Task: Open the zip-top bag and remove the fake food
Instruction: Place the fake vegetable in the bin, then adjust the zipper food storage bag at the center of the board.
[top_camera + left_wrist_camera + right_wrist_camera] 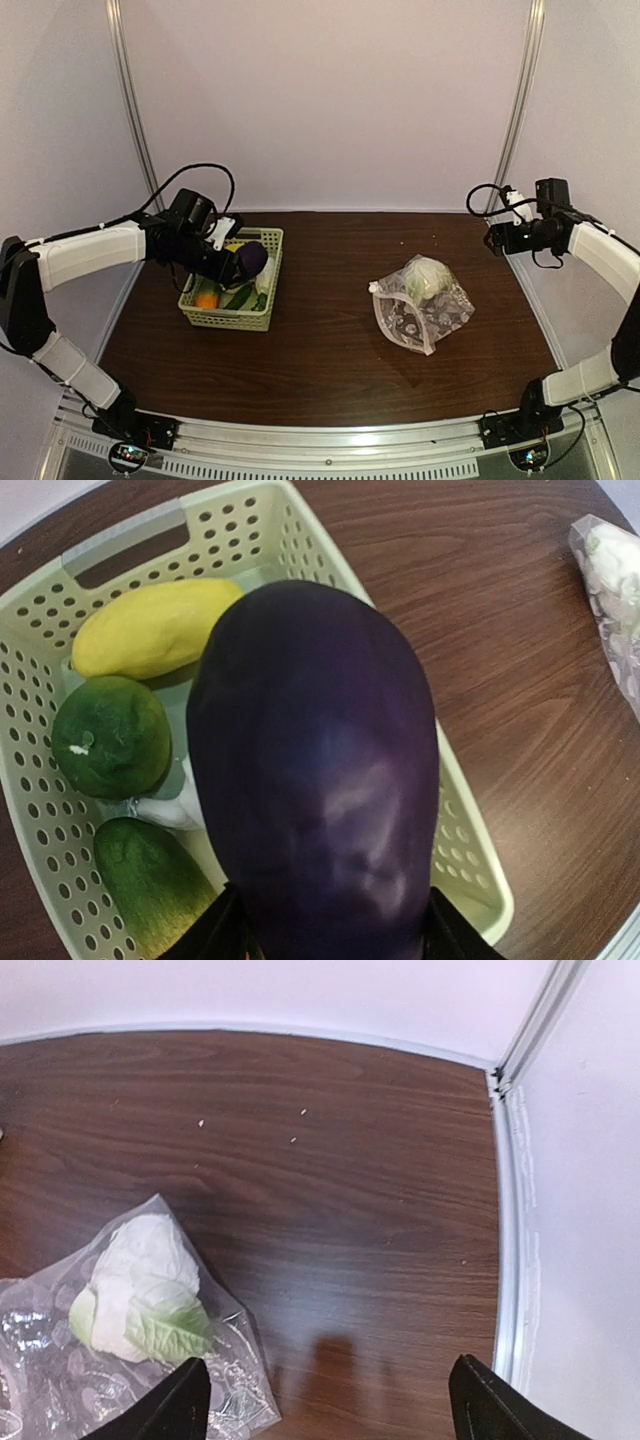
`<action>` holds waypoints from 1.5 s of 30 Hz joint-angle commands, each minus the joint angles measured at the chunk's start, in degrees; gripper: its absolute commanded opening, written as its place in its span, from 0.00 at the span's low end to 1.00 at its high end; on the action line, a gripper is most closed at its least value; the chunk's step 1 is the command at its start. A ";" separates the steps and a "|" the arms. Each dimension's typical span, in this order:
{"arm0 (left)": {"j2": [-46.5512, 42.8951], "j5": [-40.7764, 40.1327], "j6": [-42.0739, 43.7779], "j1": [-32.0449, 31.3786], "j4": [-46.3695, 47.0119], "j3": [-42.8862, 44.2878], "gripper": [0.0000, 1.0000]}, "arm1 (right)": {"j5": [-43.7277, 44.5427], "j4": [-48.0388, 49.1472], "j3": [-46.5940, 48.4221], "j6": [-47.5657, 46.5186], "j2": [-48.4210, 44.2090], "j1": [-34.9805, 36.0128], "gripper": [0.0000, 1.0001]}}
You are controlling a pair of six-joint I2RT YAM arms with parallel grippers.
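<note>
I hold the eggplant (251,258) in the left claw (230,262) directly above the basket (232,321); the released right claw (328,1400) is nearer the zip-top bag (425,312).

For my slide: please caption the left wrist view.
Left tool holds a purple eggplant above the lattice basket of toy fruit.

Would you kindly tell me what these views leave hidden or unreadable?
- Left wrist view: the eggplant fills the middle of the frame, hiding most of the left gripper's fingers and part of what lies in the basket.
- Right wrist view: the zip-top bag is cut off by the left and bottom edges; its zip strip does not show.
- Top view: whether the bag is zipped or open is too small to tell.
</note>
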 commanded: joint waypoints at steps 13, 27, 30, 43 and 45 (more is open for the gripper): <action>2.54 4.20 -1.98 2.30 4.37 -5.06 0.61 | 0.91 8.42 -5.94 1.34 -1.21 -0.34 0.84; -15.21 -23.76 3.45 2.30 20.89 -10.25 0.97 | -20.83 -20.84 4.46 -21.76 -6.88 16.19 0.69; -18.00 -30.56 1.19 2.55 25.92 -11.87 0.97 | -14.99 -25.72 6.58 -23.17 -7.30 25.16 0.71; -17.68 -11.16 -5.80 -6.39 28.37 -12.03 0.64 | 1.24 -22.83 4.52 -13.61 -3.33 43.69 0.72; -16.18 -12.48 -5.62 -10.01 28.39 -11.34 0.64 | 2.40 -22.26 4.26 -12.56 -2.66 44.39 0.72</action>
